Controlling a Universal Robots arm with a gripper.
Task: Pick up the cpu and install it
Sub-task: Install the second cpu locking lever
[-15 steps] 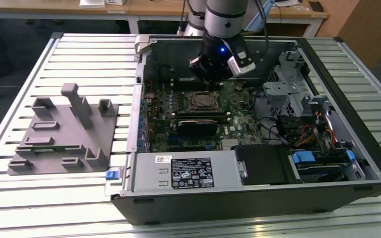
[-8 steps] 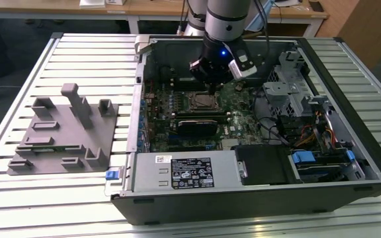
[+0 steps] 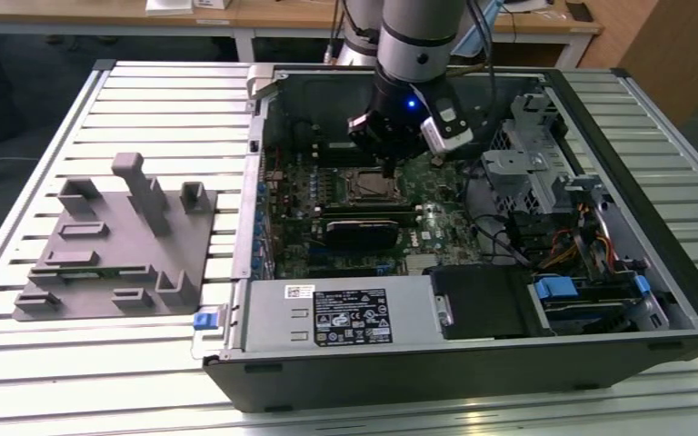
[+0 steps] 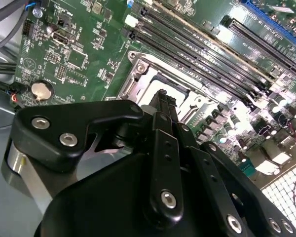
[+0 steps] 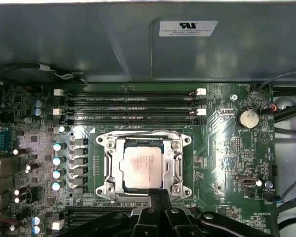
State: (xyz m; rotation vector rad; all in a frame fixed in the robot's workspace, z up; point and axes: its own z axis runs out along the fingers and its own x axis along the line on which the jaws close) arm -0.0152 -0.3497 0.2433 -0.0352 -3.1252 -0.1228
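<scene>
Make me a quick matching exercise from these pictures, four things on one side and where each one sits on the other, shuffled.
Things:
1. cpu
2. grey fixture
3. coin battery
4. gripper

Places:
A. on the slatted table, outside the computer case
B. inside the metal-framed socket
C. just above the socket's edge
D. on the motherboard, off to one side of the memory slots

Pairs: 1-B, 2-A, 3-D, 4-C

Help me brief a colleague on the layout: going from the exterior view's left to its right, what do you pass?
Grey fixture on the slatted table → open computer case's left wall → cpu in its socket, the gripper just above → metal drive cage → blue drive latches.
</scene>
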